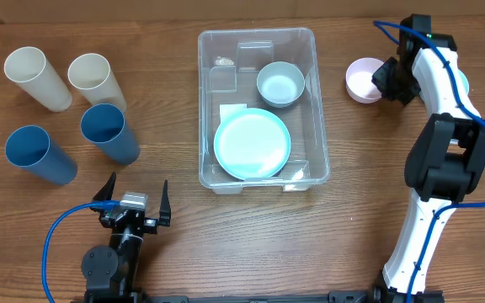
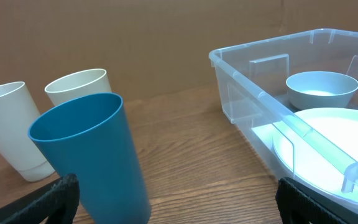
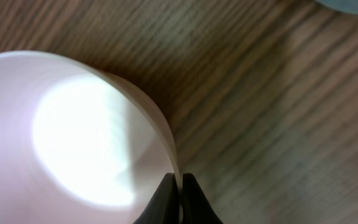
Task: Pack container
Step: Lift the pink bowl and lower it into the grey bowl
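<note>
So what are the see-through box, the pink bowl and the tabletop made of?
The container looks like clear glossy plastic: its walls are see-through with shiny edges. The pink bowl seems thin, smooth plastic with a soft sheen, though melamine is possible. The table shows wood grain, perhaps only laminate.

wooden table bears the container, four cups, a pink bowl

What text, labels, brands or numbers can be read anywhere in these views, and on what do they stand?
None can be read.
The white label on the base of the container is too small to show any legible print, and the plate partly covers it.
Nothing else in view carries visible markings.
</note>
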Available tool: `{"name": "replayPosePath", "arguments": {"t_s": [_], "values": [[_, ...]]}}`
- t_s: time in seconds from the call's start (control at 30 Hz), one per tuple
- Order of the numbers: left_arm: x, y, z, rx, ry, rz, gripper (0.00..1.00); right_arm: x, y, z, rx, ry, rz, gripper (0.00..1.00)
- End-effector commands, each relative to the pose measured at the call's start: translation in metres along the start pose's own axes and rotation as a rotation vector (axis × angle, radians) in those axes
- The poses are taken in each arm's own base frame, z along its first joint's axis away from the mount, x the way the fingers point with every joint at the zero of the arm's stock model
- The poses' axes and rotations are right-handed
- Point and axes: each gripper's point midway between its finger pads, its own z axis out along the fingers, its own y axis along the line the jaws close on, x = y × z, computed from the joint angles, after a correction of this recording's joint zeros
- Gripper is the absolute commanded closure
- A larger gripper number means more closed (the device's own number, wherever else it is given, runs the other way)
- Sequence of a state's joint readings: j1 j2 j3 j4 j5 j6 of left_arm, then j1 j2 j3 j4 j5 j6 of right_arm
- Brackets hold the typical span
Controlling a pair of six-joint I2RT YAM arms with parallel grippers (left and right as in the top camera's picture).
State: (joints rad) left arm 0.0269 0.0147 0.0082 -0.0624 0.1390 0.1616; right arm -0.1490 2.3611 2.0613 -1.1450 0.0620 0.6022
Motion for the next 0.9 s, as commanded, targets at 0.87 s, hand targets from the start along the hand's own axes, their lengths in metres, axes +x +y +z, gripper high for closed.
{"name": "replayPosePath", "arguments": {"t_s": [0.87], "values": [[0.000, 0.000, 0.000, 0.002, -0.006, 0.019, 0.00, 0.111, 0.172, -0.239, -0.277, -0.452, -0.660, 0.96]]}}
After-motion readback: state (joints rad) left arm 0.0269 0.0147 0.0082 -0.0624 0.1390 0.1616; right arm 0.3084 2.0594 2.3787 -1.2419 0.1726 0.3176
